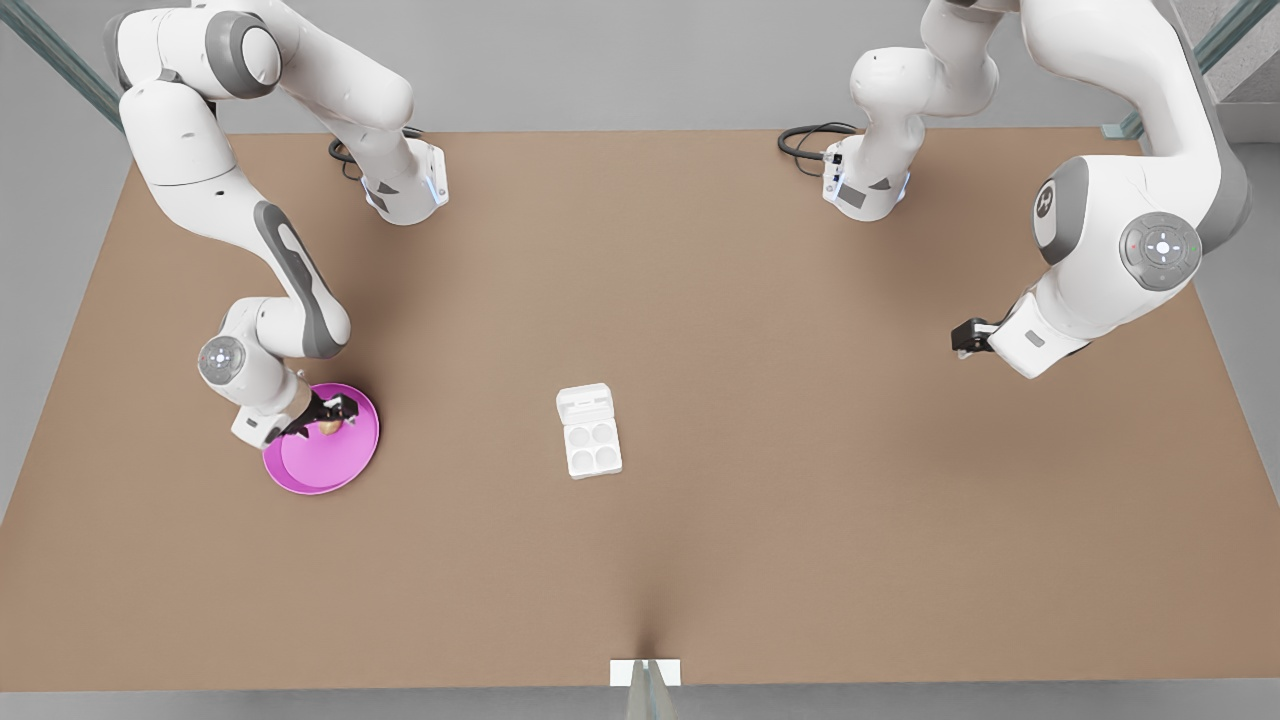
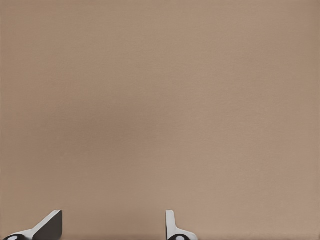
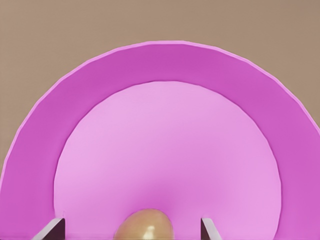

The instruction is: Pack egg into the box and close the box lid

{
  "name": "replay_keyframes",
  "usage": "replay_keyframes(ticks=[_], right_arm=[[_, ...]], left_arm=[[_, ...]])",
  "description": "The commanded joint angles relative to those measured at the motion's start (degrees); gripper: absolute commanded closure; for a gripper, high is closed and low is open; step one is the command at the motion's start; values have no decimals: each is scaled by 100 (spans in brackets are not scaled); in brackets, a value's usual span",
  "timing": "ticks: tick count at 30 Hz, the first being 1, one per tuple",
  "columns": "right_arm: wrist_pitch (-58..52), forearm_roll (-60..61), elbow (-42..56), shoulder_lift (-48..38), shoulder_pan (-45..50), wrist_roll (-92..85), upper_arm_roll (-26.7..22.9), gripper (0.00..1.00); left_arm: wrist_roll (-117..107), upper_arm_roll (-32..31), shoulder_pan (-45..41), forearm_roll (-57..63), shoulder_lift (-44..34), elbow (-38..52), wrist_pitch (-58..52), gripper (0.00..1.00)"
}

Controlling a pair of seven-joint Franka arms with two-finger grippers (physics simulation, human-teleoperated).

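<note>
Fingers (image 3: 209, 229) of right gripper (image 1: 328, 415): spread, one on each side of egg (image 3: 145, 226), not touching it, low over pink plate (image 3: 165, 65).
Fingers (image 2: 50, 226) of left gripper (image 1: 968, 336): spread, nothing between, hanging above bare table (image 2: 160, 100); arm waiting at the front view's right, well apart from everything else.
Egg: tan-brown, on pink plate near the middle; front view gives only a small spot between dark fingers, long axis not readable; right wrist view gives rounded upper half, lower part cut off, long axis cannot be told.
Box (image 1: 592, 448): white, near table centre, well apart from plate; four round cups facing up, all unfilled.
Box lid (image 1: 584, 403): open, lying flat beside the cups on the side toward the arm bases; long axis of box and lid together running roughly away from the camera, tilted slightly. Seen in front view alone.
</note>
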Motion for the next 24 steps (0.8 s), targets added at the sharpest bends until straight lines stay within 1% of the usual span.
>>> replay_keyframes(ticks=[1, 6, 24], right_arm=[[19, 14, -41, -5, -7, -394, 1, 0], [19, 14, -41, 13, -7, -148, 1, 0], [45, 23, 38, 171, -33, -148, -25, 0]], left_arm=[[11, 0, -4, 4, -5, 3, 4, 0], [2, 0, -4, 4, -5, 3, 4, 0], [2, -9, -12, -5, 12, -6, -23, 0]])
